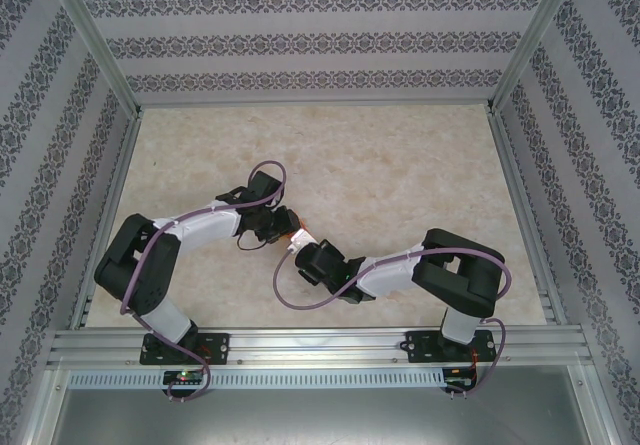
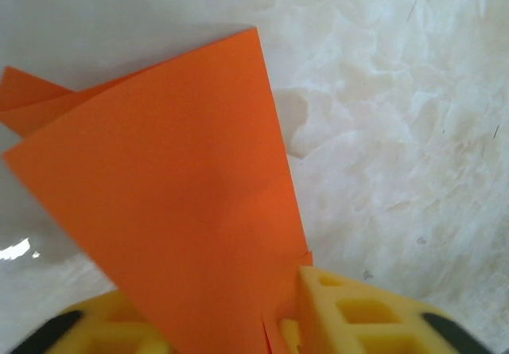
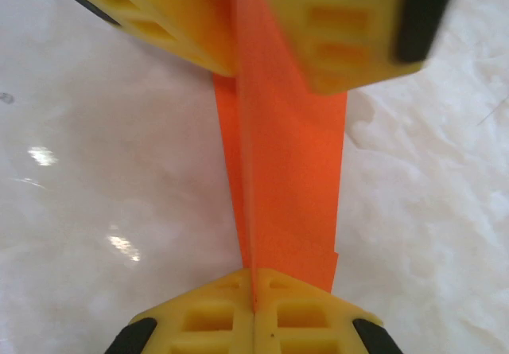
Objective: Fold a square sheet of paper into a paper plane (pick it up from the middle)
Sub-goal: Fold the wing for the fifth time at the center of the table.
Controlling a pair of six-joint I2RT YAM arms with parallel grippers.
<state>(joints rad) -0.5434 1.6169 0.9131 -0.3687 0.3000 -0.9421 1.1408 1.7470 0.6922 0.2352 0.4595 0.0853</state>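
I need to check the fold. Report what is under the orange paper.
Bare pale tabletop shows either side of the folded orange paper, pinched in the right gripper. The strip of table directly beneath it is covered, so unknown.

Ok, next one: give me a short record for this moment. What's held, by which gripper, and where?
object: orange paper, folded into layers, running edge-on between the two grippers
right gripper: jaws shut on one end of the paper
left gripper: jaws apart, the paper's other end between them
place: middle of the table, with the two arms meeting tip to tip
fold stage: layers visible; finished shape cannot be told
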